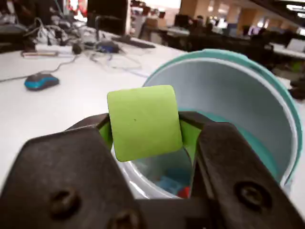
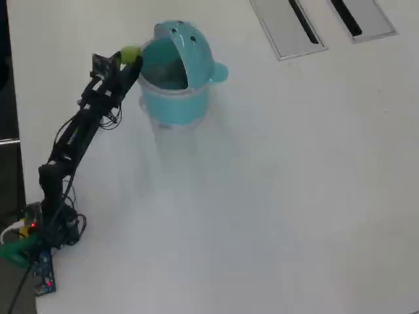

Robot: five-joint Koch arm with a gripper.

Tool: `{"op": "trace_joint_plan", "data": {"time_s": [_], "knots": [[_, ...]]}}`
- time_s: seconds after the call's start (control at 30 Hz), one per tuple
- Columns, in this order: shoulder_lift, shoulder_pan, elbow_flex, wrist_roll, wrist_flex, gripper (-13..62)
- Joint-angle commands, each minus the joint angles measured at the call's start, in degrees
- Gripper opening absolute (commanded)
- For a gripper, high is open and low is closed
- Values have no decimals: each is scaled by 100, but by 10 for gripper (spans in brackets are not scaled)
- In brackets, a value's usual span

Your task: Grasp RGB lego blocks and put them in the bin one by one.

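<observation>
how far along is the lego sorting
Done: blue block and red block already lie inside the bin. In hand: the gripper holds the yellow-green block at the bin's open rim. Left: release it inside.

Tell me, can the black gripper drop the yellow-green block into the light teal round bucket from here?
Probably yes. The gripper holds the yellow-green block by the light teal round bucket, whose domed lid is flipped open, so nothing blocks it.
</observation>
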Motion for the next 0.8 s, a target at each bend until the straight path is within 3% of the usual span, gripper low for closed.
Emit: {"op": "trace_joint_plan", "data": {"time_s": [0.0,0.27,0.33,0.5,0.77], "knots": [[53,88,-835,9,-527,147],[-773,439,-1556,62,-1134,153],[-844,448,-1600,53,-1169,196],[-932,615,-1600,26,-1195,264],[-606,352,-1151,35,-1143,278]]}}
